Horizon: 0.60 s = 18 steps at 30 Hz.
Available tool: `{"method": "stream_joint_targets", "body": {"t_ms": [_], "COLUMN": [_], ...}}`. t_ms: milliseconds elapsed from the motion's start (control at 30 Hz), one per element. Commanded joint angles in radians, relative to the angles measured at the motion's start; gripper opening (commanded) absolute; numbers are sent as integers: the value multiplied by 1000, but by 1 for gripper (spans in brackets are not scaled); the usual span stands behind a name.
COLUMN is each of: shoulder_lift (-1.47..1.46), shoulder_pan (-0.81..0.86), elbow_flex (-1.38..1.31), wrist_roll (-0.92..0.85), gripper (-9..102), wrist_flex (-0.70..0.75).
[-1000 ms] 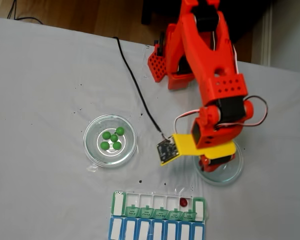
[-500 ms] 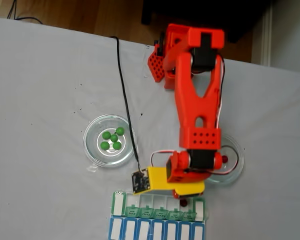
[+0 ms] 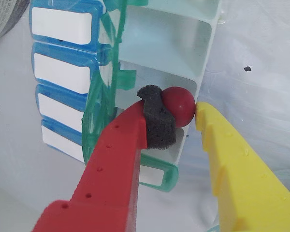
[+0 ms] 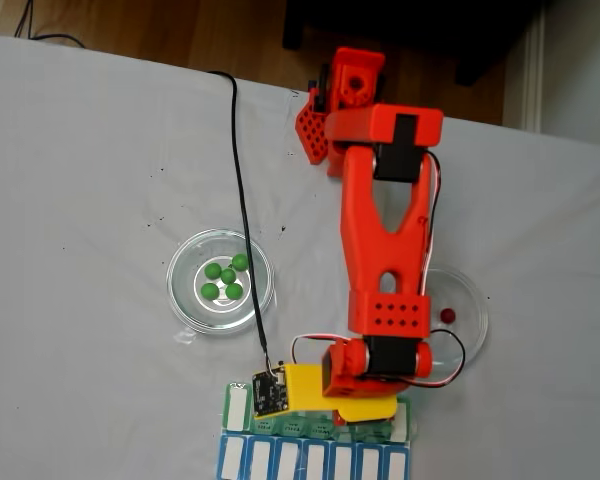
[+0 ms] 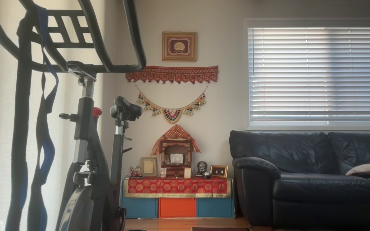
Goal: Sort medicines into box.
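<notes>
In the wrist view my gripper [image 3: 180, 112] is shut on a dark red medicine ball [image 3: 180, 104], pinched between the black foam pad of the red finger [image 3: 157, 121] and the yellow finger [image 3: 232, 159]. The ball hangs over an open white compartment of the green-lidded box [image 3: 203, 53]. In the fixed view the gripper [image 4: 365, 403] sits low over the right part of the box [image 4: 238, 406] and hides its compartments. Several green balls [image 4: 226, 276] lie in the left glass dish [image 4: 185, 300]. One red ball [image 4: 447, 315] lies in the right dish [image 4: 475, 335].
A blue-lidded row [image 4: 310, 462] [image 3: 63, 72] lies directly against the box, at the table's near edge. A black cable [image 4: 242, 200] runs from the table's far edge across the white cloth to the wrist camera board. The other view shows a room with a sofa and an exercise bike.
The arm swung from over the right dish down and left to the box, carrying the red ball. The red ball seen earlier in a compartment is now covered by the gripper.
</notes>
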Motion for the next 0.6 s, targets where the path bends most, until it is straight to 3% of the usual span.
{"method": "stream_joint_targets", "body": {"t_ms": [0, 367, 567], "shoulder_lift": [31, -8, -23], "shoulder_pan": [-9, -25, -32], "elbow_flex": [-115, -156, -170], "wrist_roll": [-8, 2, 5], "gripper": [1, 4, 16], "wrist_flex": [2, 14, 41]}}
